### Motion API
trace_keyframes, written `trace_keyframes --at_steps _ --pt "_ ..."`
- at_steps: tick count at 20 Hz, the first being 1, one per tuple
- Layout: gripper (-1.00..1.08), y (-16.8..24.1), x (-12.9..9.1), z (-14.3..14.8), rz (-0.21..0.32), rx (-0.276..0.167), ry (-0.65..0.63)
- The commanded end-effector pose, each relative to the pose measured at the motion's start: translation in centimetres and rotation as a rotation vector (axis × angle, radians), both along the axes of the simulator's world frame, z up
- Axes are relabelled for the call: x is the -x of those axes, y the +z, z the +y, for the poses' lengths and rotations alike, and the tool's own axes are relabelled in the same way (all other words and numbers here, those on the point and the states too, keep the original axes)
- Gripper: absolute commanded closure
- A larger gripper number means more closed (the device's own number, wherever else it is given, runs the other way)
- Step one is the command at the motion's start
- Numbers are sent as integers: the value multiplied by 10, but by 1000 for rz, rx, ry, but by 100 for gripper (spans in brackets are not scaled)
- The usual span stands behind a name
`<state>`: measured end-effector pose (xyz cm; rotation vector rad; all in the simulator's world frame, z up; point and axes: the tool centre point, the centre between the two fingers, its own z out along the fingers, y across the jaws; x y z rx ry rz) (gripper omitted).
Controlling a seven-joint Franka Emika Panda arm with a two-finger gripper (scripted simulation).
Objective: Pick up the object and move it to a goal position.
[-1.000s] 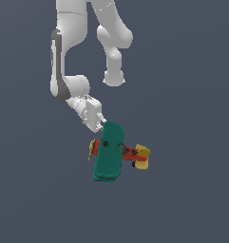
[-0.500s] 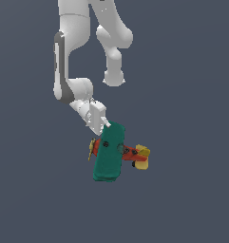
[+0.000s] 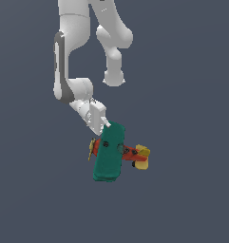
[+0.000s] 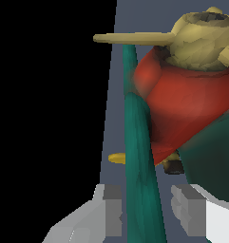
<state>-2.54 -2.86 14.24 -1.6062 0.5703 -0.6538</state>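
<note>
Already the hand (image 4: 147, 209) has a teal wing of the toy biplane (image 3: 113, 153) between its open fingers (image 4: 188, 209), so apparently only closing on it and carrying it to the unseen goal remain.

toy biplane (image 3: 109, 153): teal-green wings, red fuselage, yellow tail, mustard-yellow nose and propeller, small black wheel | arm (image 3: 73, 57): white shells, grey joint bands | pincer (image 4: 149, 211): white body, grey finger pads | backdrop: flat slate blue-grey, unpatterned
</note>
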Motion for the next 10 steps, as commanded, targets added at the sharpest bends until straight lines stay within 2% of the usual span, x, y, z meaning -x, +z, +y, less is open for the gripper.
trace_keyframes --at_steps 1,10 --pt "108 2 0 -2 -1 0 0" --pt "108 39 5 -25 0 1 -1"
